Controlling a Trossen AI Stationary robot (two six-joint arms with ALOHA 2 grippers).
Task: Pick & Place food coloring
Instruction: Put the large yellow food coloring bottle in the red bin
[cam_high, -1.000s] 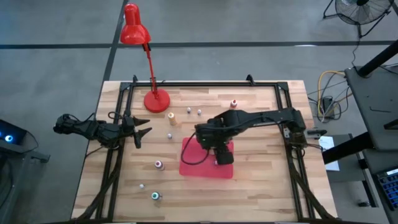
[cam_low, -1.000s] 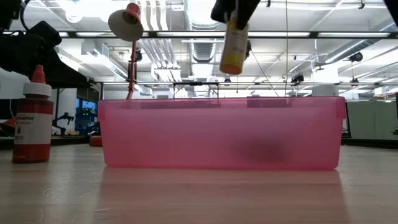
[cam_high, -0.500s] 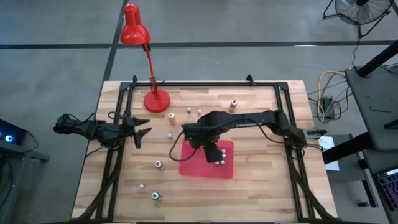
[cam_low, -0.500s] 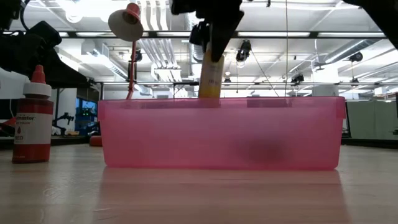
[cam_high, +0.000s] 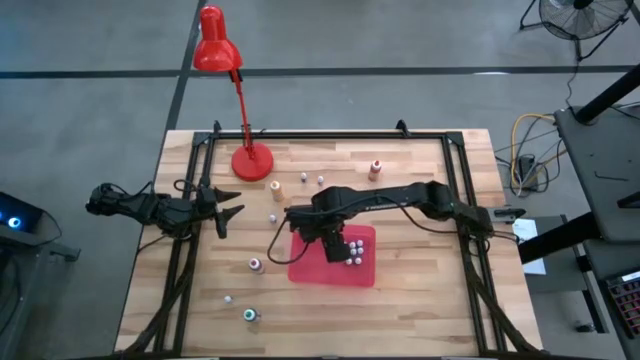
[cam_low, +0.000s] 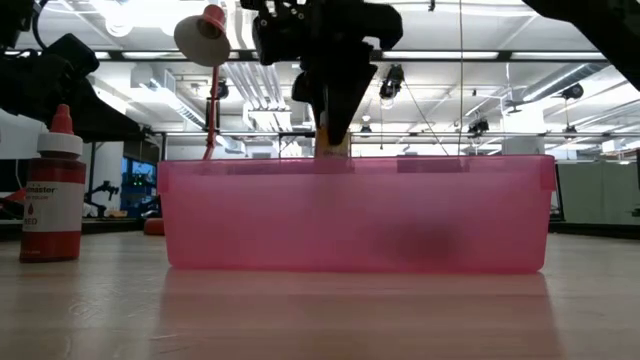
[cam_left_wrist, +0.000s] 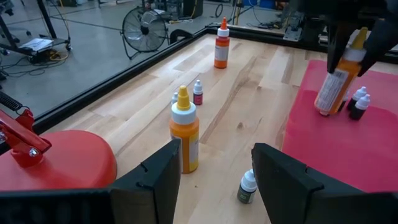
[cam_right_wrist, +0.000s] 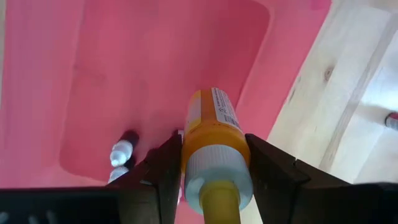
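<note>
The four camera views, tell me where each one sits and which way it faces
High view: above the table, looking straight down on the pink plastic bin, the red desk lamp and both dark arms.
Low view: at tabletop height, level across the bin; the right gripper comes in from above.
Left wrist view: forward past the left gripper over scattered bottles.
Right wrist view: down past its fingers onto the bin.
Shared: both wrist views show the yellow-capped orange bottle held by the right gripper.

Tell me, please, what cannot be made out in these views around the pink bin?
- Low view: the pink bin's frosted wall blurs its contents.
- High view: the right gripper covers the yellow-capped bottle it holds.
- High view: small bottles in the bin are too tiny to tell colours.
</note>
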